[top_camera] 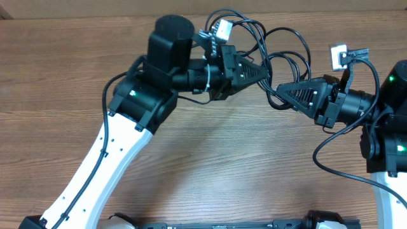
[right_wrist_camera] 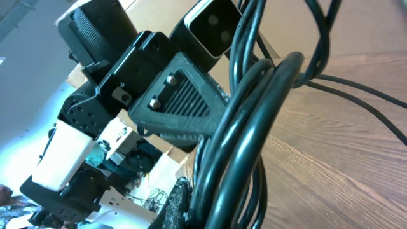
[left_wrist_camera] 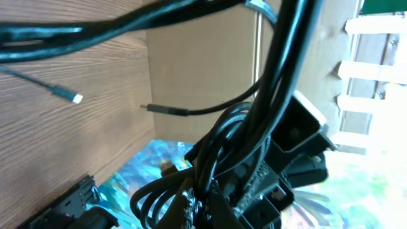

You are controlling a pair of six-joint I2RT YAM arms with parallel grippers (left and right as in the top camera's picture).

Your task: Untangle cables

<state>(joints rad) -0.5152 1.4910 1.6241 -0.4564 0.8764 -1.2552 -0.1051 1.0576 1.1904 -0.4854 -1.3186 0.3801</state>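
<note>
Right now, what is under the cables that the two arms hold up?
Through the loops of the cables only the wooden table shows. The spot directly beneath the knot, and the strands pinched in the shut jaws, are covered.

Overhead light: bright and even; you see only soft shadows on the bench (top_camera: 210, 159).
Left wrist glare: your right edge burns out white; the cables (left_wrist_camera: 219, 152) near the lens blur.
Right wrist focus: close cables soft, left side washed pale blue.
</note>
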